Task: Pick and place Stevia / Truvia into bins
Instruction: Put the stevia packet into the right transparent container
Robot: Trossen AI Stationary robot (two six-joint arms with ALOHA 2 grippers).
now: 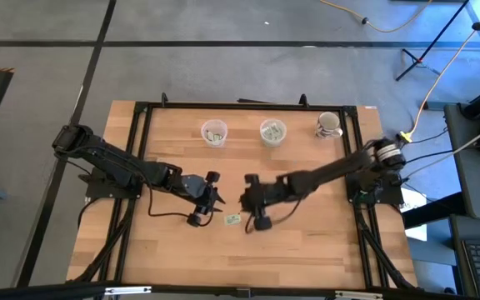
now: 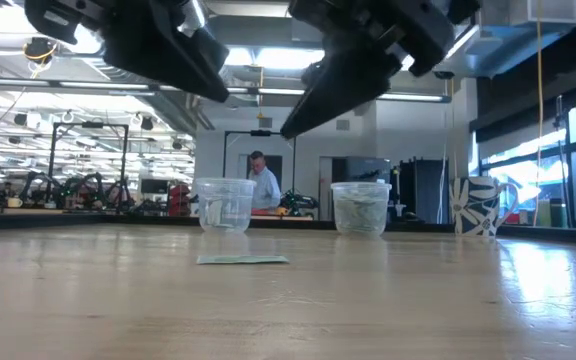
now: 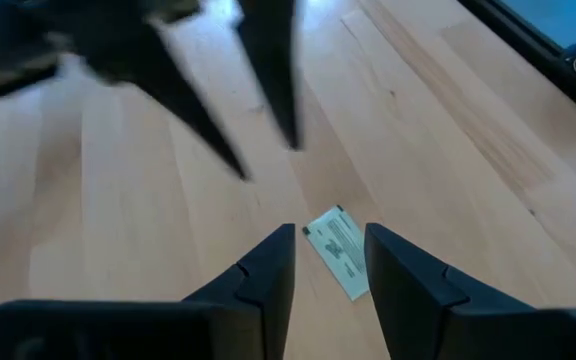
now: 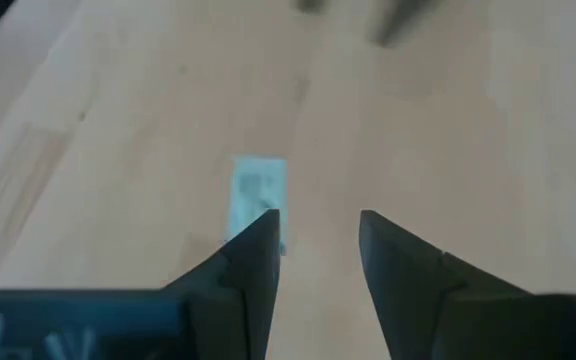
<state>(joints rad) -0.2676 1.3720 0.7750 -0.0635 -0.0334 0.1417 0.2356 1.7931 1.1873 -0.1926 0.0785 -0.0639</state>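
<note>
One pale green and white sachet (image 1: pixel 233 219) lies flat on the wooden table (image 1: pixel 307 250), near the middle; it also shows in the low view (image 2: pixel 243 260). Both grippers hover above it, tips toward each other. My left gripper (image 1: pixel 220 198) is open, and the sachet (image 3: pixel 338 252) lies on the table below its fingertips (image 3: pixel 328 232). My right gripper (image 1: pixel 242 198) is open too, with the sachet (image 4: pixel 258 192) just ahead of one fingertip (image 4: pixel 318 215). Two clear cups (image 1: pixel 214 132) (image 1: pixel 272 132) stand at the far side, both holding sachets.
A white patterned mug (image 1: pixel 328 125) stands right of the cups, near the far right corner. A black frame (image 1: pixel 140 150) runs along the table's edges. In the low view the cups (image 2: pixel 225 205) (image 2: pixel 360 207) and the mug (image 2: pixel 476 205) stand beyond the sachet; a person stands far behind.
</note>
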